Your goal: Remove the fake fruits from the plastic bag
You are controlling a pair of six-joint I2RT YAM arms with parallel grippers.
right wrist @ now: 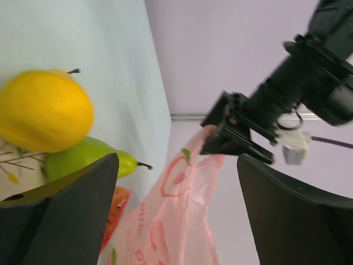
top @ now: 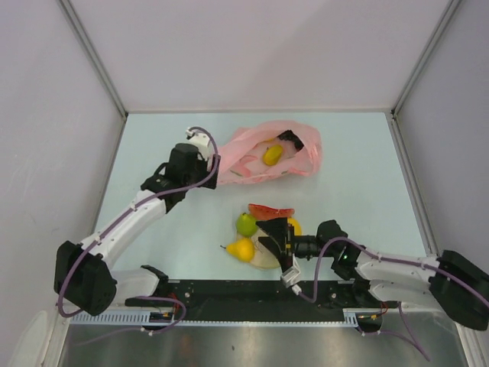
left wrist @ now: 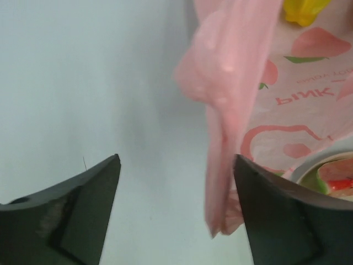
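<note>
near side: right gripper, jaws wide and empty, poised over the plate with a yellow fruit, green pear and watermelon slice already unloaded. farther back on the counter: pink plastic bag with a yellow fruit, part of another yellow piece and a dark fruit inside, left gripper jaws wide astride its edge, letting go of it.

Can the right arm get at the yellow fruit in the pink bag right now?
Probably not: the yellow fruit lies inside the plastic bag, uncovered in its open mouth, and the right gripper, open, is by the plate, apart from the bag.
</note>
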